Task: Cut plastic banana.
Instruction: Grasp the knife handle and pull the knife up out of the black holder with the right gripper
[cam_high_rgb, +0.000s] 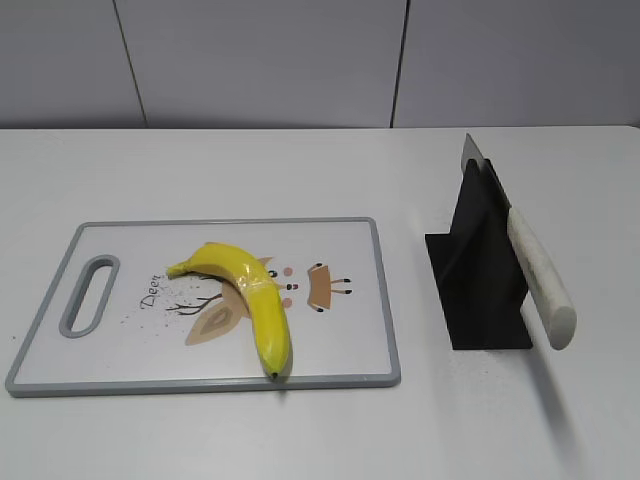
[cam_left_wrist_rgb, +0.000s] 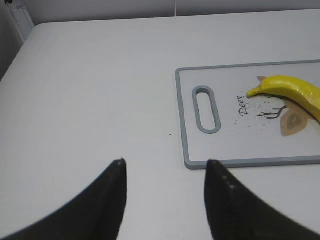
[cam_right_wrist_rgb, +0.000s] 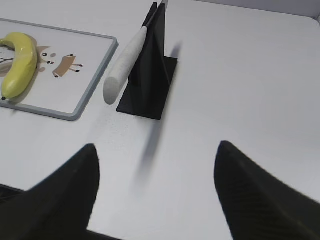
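Plastic banana (cam_high_rgb: 250, 295) lying on a grey-rimmed cutting board (cam_high_rgb: 340, 240), with a knife (cam_high_rgb: 535, 270) resting in a black stand (cam_high_rgb: 480, 290) well apart to the right.

The banana lies curved across the board's printed deer drawing, dark tip at the near rim. The left gripper (cam_left_wrist_rgb: 165, 172) hovers over bare table (cam_left_wrist_rgb: 90, 85) just off the board's handle end, jaws spread and empty. The right gripper (cam_right_wrist_rgb: 155, 157) hangs near the stand, jaws wide apart, holding nothing. The knife's white handle juts toward the camera; its blade is mostly hidden, apparently slotted in the stand.
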